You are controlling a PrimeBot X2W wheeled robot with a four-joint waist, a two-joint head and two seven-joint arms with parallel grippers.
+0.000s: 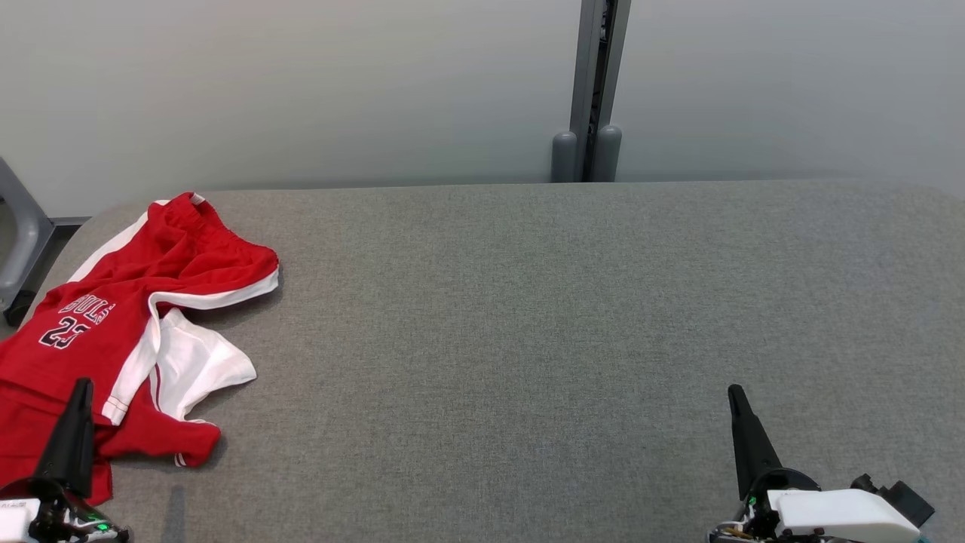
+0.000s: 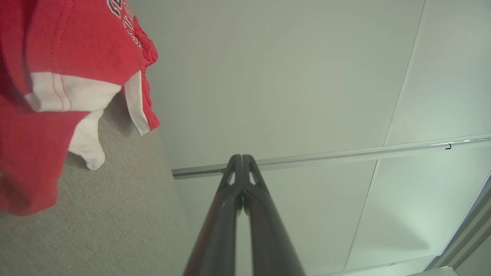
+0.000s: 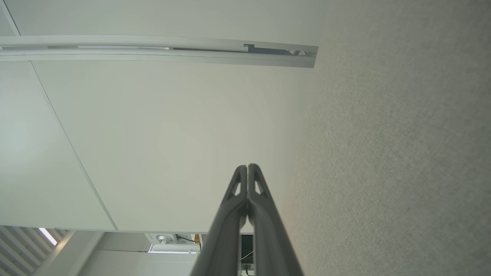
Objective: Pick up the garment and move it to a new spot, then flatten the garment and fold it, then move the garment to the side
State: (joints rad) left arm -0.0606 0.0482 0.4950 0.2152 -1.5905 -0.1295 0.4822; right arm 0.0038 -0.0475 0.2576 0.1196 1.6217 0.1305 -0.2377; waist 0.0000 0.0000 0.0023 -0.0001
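Left gripper near crumpled red-and-white garment, jaws pressed together, empty, garment at left end of grey table, right gripper well apart, jaws likewise together, empty

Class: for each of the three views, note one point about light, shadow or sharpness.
Head view: soft, even light, no glare; the garment throws a faint shadow on the table along its right edge. Left wrist view: the left gripper looks softer toward the bottom edge, close to the lens. Right wrist view: the right gripper softens likewise low down.
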